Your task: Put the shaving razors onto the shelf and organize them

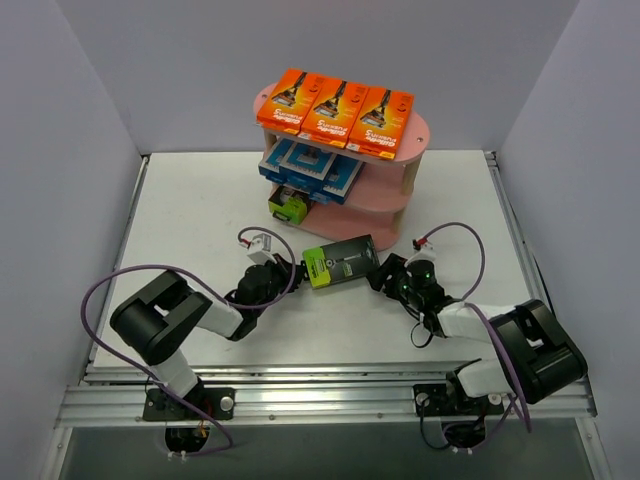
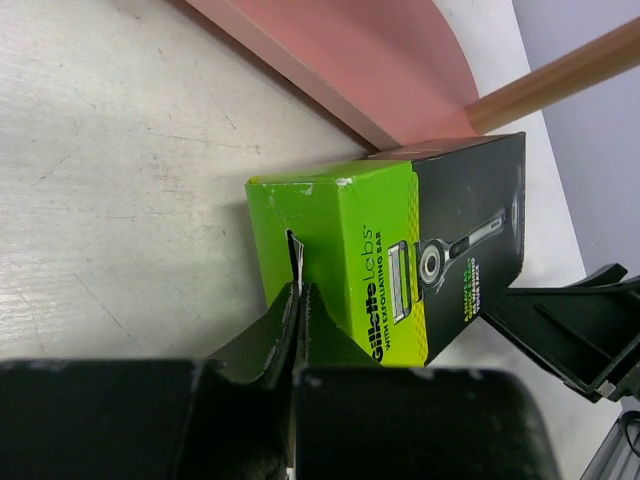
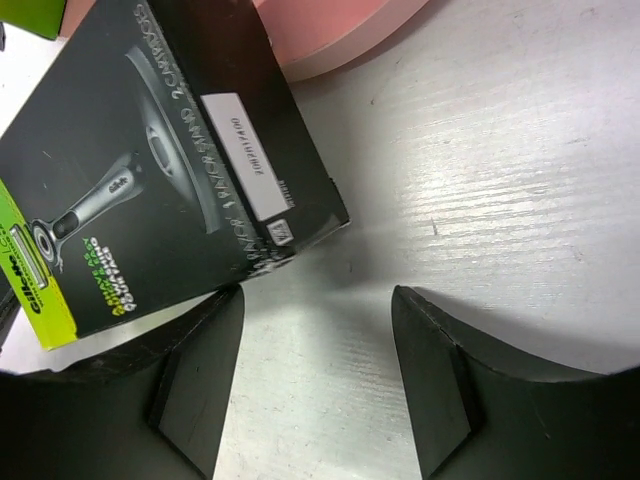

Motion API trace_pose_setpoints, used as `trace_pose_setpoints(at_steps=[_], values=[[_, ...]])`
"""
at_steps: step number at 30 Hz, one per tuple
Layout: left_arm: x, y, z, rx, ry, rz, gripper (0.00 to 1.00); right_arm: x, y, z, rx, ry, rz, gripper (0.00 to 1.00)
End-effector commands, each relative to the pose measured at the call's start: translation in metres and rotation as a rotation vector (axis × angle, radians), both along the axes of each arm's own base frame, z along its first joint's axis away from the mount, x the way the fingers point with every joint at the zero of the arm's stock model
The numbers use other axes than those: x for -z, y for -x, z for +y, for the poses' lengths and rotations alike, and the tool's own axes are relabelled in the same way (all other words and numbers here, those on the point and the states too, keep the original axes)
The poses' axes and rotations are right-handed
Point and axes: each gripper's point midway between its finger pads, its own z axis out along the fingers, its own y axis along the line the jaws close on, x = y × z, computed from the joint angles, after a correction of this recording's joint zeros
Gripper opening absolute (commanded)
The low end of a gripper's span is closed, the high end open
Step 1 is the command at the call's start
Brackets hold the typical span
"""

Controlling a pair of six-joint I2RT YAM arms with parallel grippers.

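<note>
Item 1. Left hand [image 1: 290,272]: reaching in from the left, low over the white surface [image 1: 200,200]. Its fingers [image 2: 280,330] are pressed together with no gap. They nip what looks like a thin cardboard flap on the lime end of the black-and-lime pack [image 1: 340,262].

Item 2. Right hand [image 1: 383,272]: reaching in from the right, facing the left hand across the pack. Its jaws stand partly apart with bare surface between them and grip nothing. In the right wrist view, the pack's black end lies just beside one finger [image 3: 200,380].

Item 3. Black-and-lime pack: lies between the two hands, flat face up, lime end to the left and black end to the right. It pictures a razor. It sits just in front of the lowest board of the shelf [image 1: 420,132] and is not on it.

Item 4. Shelf: pink, three tiers, at the far middle of the surface.
- Bottom tier: a second black-and-lime pack [image 1: 290,205] at the left front, lime end outward.
- Middle tier: blue-and-white packs [image 1: 312,165] laid side by side; their exact number cannot be told.
- Top tier: three orange packs [image 1: 335,107] in a row, faces up, edges touching.
</note>
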Motion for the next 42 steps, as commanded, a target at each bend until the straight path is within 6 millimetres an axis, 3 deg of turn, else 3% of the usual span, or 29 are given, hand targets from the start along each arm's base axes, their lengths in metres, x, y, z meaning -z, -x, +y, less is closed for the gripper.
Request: trace_pose_setpoints(at_steps=[1, 14, 31, 38, 42], values=[[-0.035, -0.015, -0.004, -0.059, 0.155, -0.086, 0.02, -0.008, -0.005, -0.004, 0.006, 0.005, -0.04, 0.57], [-0.05, -0.027, -0.012, -0.083, 0.232, -0.098, 0.02, 0.004, -0.017, 0.0, -0.014, 0.028, -0.018, 0.56], [-0.047, -0.033, -0.007, -0.156, 0.341, -0.057, 0.02, -0.04, -0.073, 0.01, 0.017, -0.023, -0.124, 0.56], [-0.05, -0.038, -0.001, -0.217, 0.382, -0.065, 0.02, -0.049, -0.088, 0.016, 0.012, -0.047, -0.141, 0.57], [-0.049, -0.044, 0.0, -0.261, 0.39, -0.069, 0.02, -0.056, -0.087, 0.015, 0.009, -0.054, -0.157, 0.58]])
